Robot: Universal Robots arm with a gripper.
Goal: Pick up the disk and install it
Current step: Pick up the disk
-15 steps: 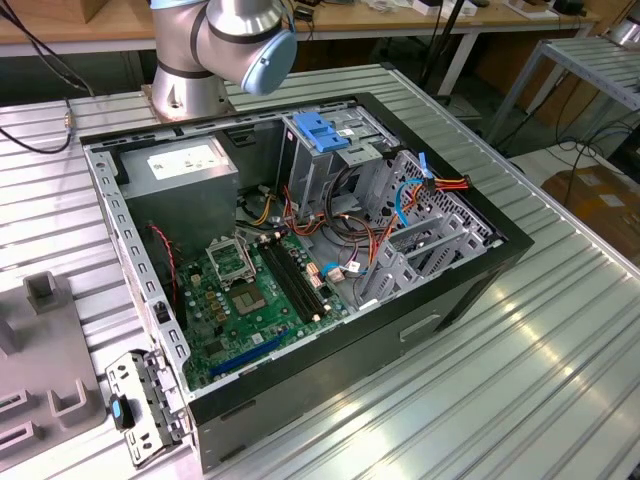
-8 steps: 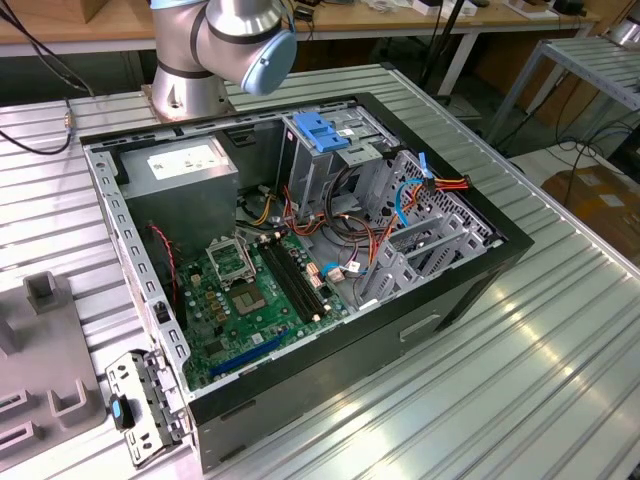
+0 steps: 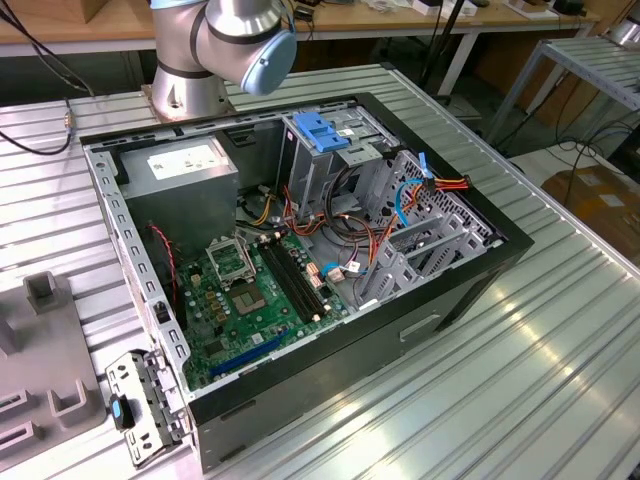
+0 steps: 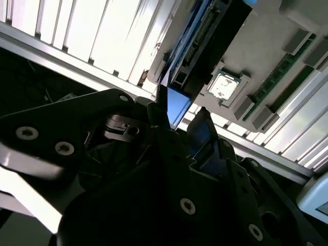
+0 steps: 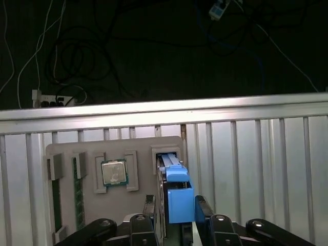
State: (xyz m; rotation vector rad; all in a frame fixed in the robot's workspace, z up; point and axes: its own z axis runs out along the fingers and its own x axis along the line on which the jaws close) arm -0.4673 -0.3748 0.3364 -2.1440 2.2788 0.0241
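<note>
On the ribbed silver metal table (image 3: 560, 380), a grey plastic tray (image 3: 45, 350) is seen at the edge on the exterior view's left. An open black computer case (image 3: 300, 250) is laid in the middle of the table. The silver and blue robot arm (image 3: 225, 45) is fixed at the far edge, behind the case.

In the first wrist view, the tray's pockets are filled with two green memory sticks (image 5: 56, 205), then a square silver chip (image 5: 113, 172), then the flat metal disk with blue plastic rails (image 5: 174, 171). The disk is stood on its thin edge in its slot. The black gripper (image 5: 177, 207) is placed over it. Its fingers (image 5: 149, 205) are spread apart, one on each side of the disk. In the second wrist view, a thin bright gap is seen between one finger and the blue rail.
</note>
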